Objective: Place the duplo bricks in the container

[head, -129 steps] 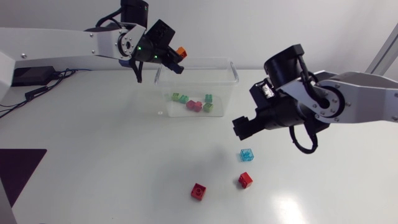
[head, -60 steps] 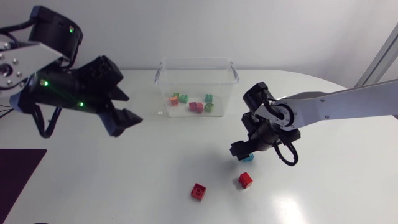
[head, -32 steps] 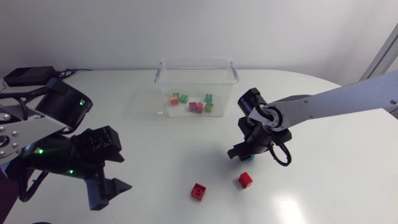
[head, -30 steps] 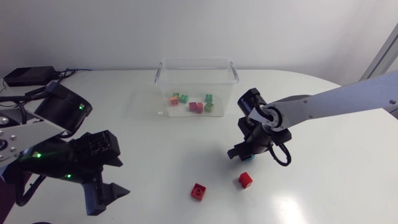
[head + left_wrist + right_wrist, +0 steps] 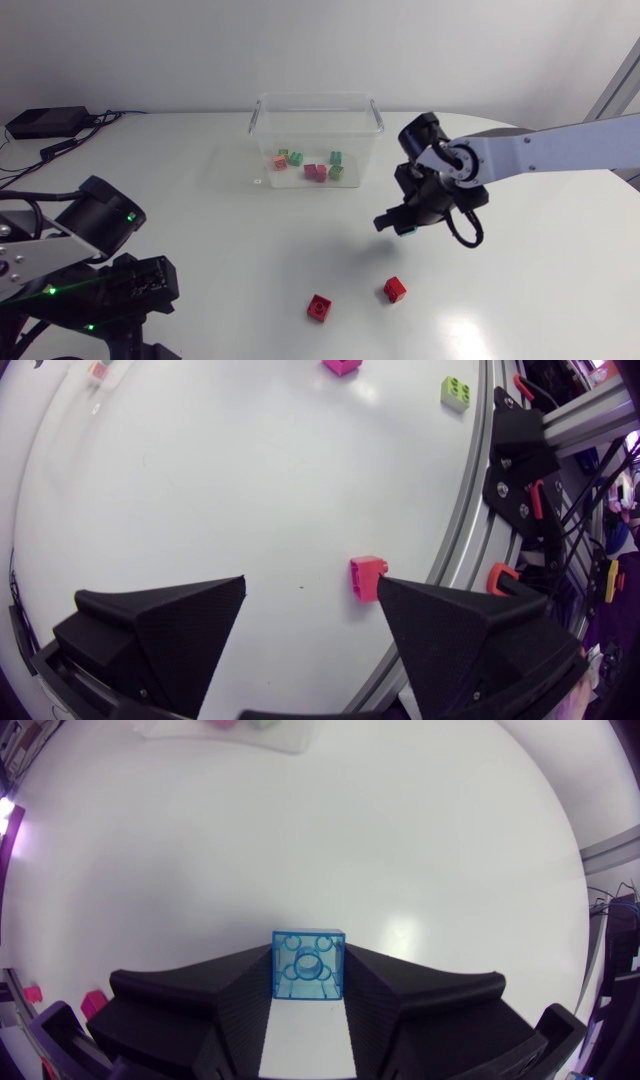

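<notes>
Two arms repositioned over the last two seconds. Left arm (image 5: 80,265): swung away from the container (image 5: 258,115), where it had hung at the rim with an orange brick, down to the near left corner of the table (image 5: 200,220); the head view now cuts off its gripper. Right arm (image 5: 540,150): dropped onto the blue brick (image 5: 406,230), closed, then rose and edged toward the container. The spot where that brick lay is bare. The orange brick (image 5: 280,161) now lies inside the container with the others.

Reading: one more delivered and one in transit. A red brick (image 5: 319,307) and a second red brick (image 5: 395,289) are left on the table, well apart from the container.

The right wrist view settles what the head view only hints at: the right gripper (image 5: 308,955) has both fingers pressed on the blue brick's sides, gap narrow, studs toward the camera.

Only the left wrist view shows the left gripper (image 5: 312,588): fingers spread wide, nothing between them. A pink brick (image 5: 367,577) sits just beside one fingertip near the table edge, with a magenta brick (image 5: 343,365) and a green brick (image 5: 457,392) farther ahead. I cannot match these three to the head view.
</notes>
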